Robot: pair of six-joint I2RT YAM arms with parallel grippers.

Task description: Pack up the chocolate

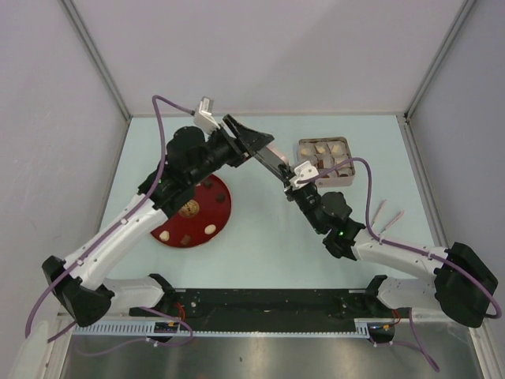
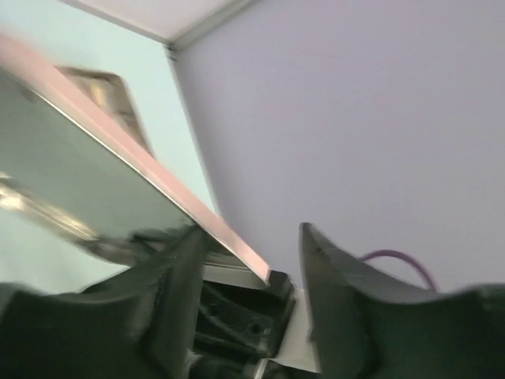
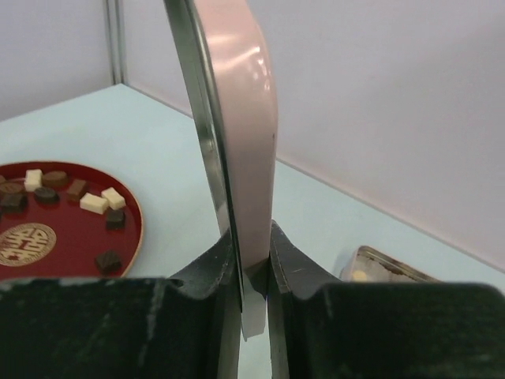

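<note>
1. Closest to the right wrist camera, the right gripper (image 3: 252,257) was clenched on the lower edge of a tin lid (image 3: 237,118). The lid stood upright between its black fingers (image 3: 296,268), one face pink and the other bare metal.
2. Seen from the left wrist camera, the left gripper (image 2: 251,237) was released, its jaws spread. The lid's pink edge lay beside one finger; whether it touched could not be told.
3. From above, both grippers met over the table (image 1: 268,253), between the red plate (image 1: 215,199) and the tin box (image 1: 301,150).
4. Most of the chocolate (image 3: 93,203) sat loose on the red plate, with dark, brown and cream pieces around its gold emblem (image 3: 25,243).
5. More pieces lay in the tin box's compartments.
6. Pink tongs (image 1: 387,217) lay on the table near the right forearm.
</note>
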